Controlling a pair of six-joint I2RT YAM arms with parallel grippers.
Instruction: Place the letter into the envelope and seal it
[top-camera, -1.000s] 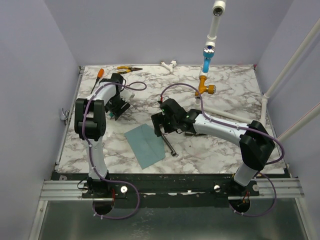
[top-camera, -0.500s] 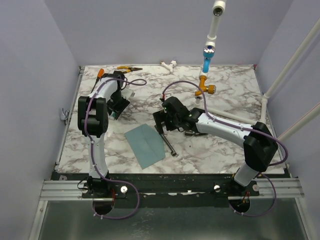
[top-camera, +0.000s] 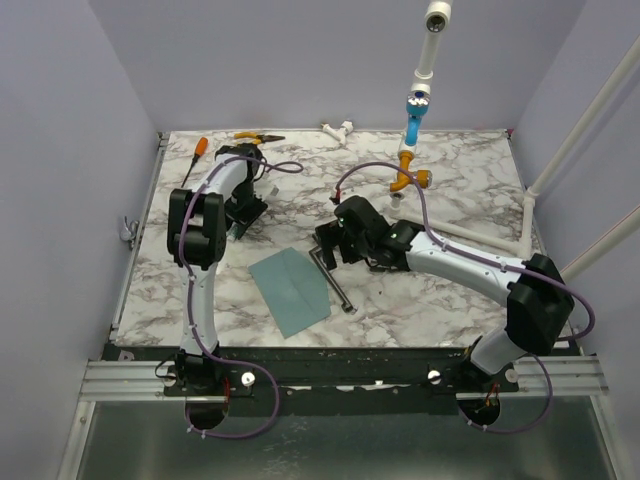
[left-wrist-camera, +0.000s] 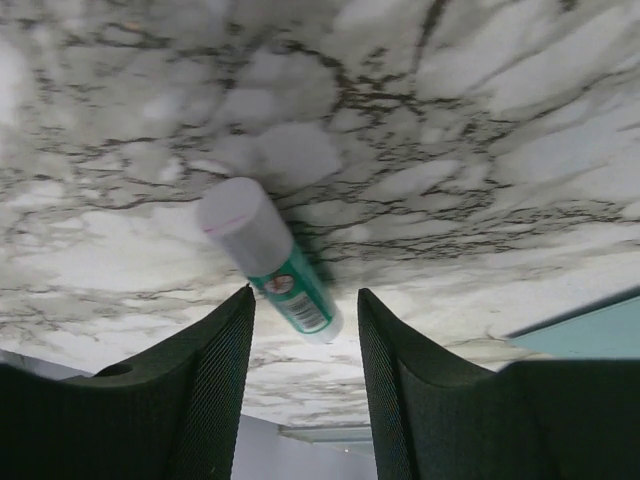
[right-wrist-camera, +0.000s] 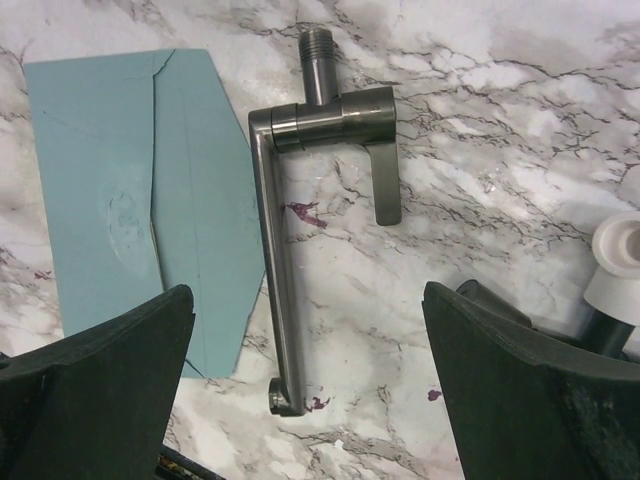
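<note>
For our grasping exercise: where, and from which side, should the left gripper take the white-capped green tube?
Probably mid-length on the tube, from straight above: it lies flat on the table, so the left gripper should close across its width.

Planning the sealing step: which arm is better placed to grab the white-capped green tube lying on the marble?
Left. The left gripper, jaws open, straddles the white-capped green tube; the right gripper hangs open over the grey metal tap fitting beside the flat teal paper envelope.
</note>
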